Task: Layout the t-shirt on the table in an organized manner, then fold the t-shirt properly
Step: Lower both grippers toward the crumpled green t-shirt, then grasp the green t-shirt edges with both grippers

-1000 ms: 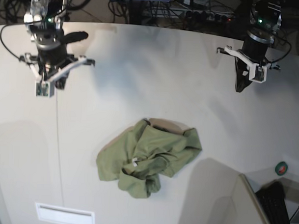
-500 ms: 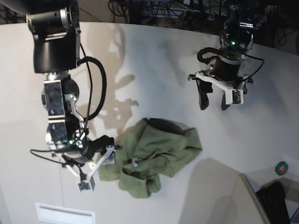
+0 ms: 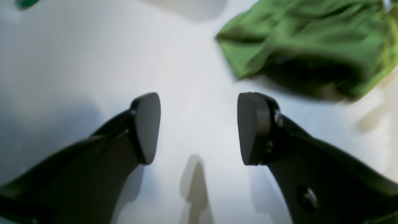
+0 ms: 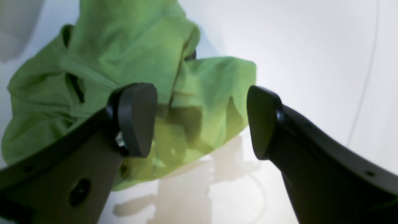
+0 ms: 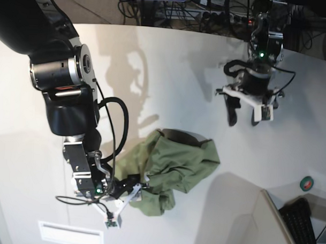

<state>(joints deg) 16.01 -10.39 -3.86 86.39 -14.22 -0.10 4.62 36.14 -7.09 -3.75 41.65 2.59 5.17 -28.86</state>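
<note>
The olive-green t-shirt (image 5: 180, 165) lies crumpled in a heap on the off-white table (image 5: 170, 74). My right gripper (image 5: 125, 201) is open at the heap's lower left edge. In the right wrist view its jaws (image 4: 199, 121) stand wide apart low over the cloth (image 4: 140, 62), with one finger (image 4: 136, 118) in front of a fold. My left gripper (image 5: 243, 118) is open and empty over bare table, up and to the right of the shirt. In the left wrist view (image 3: 199, 124) the shirt (image 3: 311, 40) lies beyond its fingertips, apart from them.
A small white label (image 5: 70, 234) lies near the front edge. A thin dark seam (image 5: 63, 150) runs down the table. A green tape roll (image 5: 307, 183), a grey partition (image 5: 266, 222) and a keyboard (image 5: 304, 226) are at the lower right. Cables crowd the far edge.
My right arm swung from the far left corner to the shirt, then along its left edge to the lower left. My left arm came in toward the shirt, then shifted slightly right.
</note>
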